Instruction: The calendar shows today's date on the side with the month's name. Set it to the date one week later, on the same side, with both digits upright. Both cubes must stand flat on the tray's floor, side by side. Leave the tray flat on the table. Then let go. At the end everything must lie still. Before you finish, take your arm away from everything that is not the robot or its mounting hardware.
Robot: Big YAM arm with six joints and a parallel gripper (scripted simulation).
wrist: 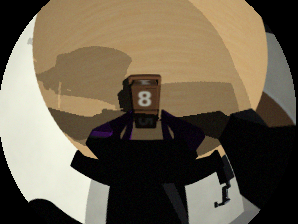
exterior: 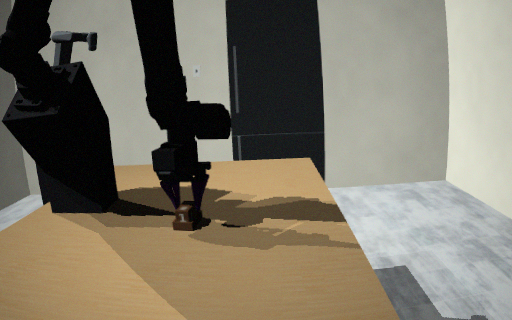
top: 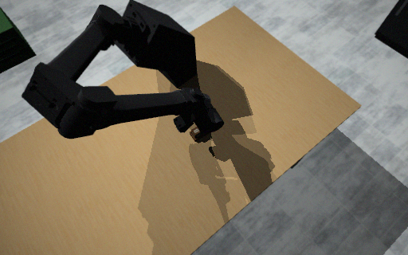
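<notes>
A small brown calendar cube [top: 194, 132] [exterior: 183, 218] [wrist: 144, 96] stands on the wooden table [top: 100, 191] [exterior: 250, 280], near its middle. It shows a white 1 in the exterior view and a white 8 in the wrist view. My gripper [top: 199, 129] [exterior: 186, 205] [wrist: 147, 113] is lowered over the cube, open, with a dark finger on either side of it. I cannot tell whether the fingers touch the cube. The small brown tray shows at the cube, but no second cube shows in any view.
The arm's black base block [exterior: 65, 140] stands at the table's left rear. A tall dark cabinet [exterior: 275, 75] stands behind the table. A green box [top: 9, 40] and a dark box [top: 394, 24] sit on the floor. The table's right edge [exterior: 350, 225] runs close by.
</notes>
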